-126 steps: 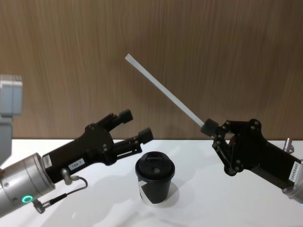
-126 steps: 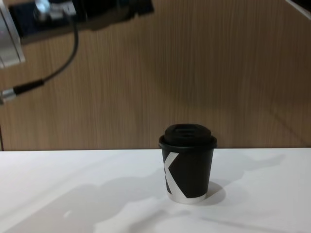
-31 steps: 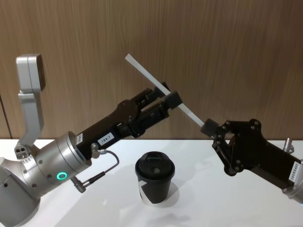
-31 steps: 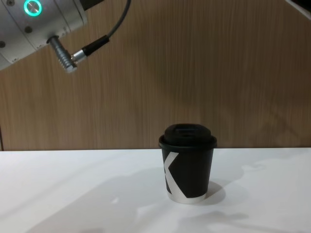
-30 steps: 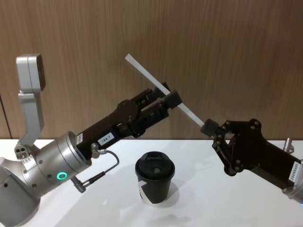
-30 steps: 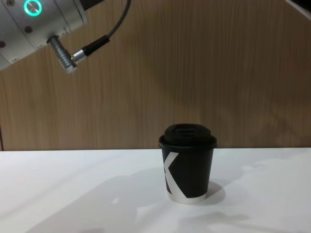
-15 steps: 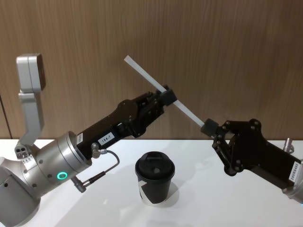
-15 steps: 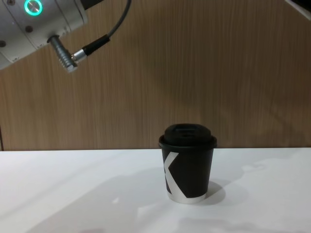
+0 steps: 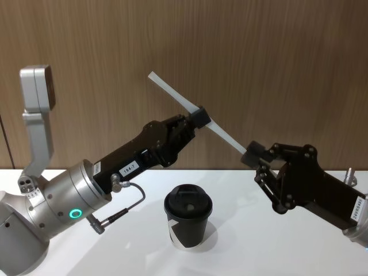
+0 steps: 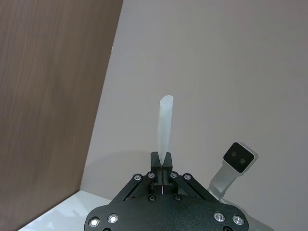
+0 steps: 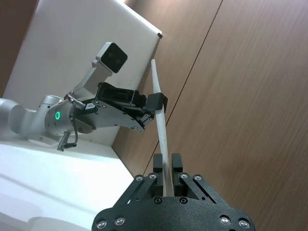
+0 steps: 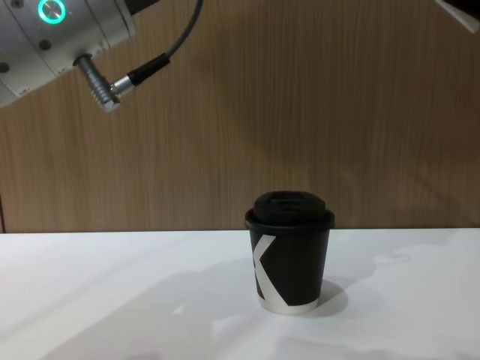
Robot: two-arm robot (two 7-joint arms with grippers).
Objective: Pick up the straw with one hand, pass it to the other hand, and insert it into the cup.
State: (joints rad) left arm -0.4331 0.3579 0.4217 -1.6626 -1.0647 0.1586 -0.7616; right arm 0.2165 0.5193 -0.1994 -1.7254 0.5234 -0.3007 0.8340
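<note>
Pinching the straw, likely light and crushable, mid-length is the left gripper. The right gripper is gaping narrowly around its lower end.

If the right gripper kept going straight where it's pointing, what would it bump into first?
Probably the left gripper, shut on the straw further up. The right gripper, open around the straw's lower end, points along it that way; depth is hard to judge.

White straw, black cup
</note>
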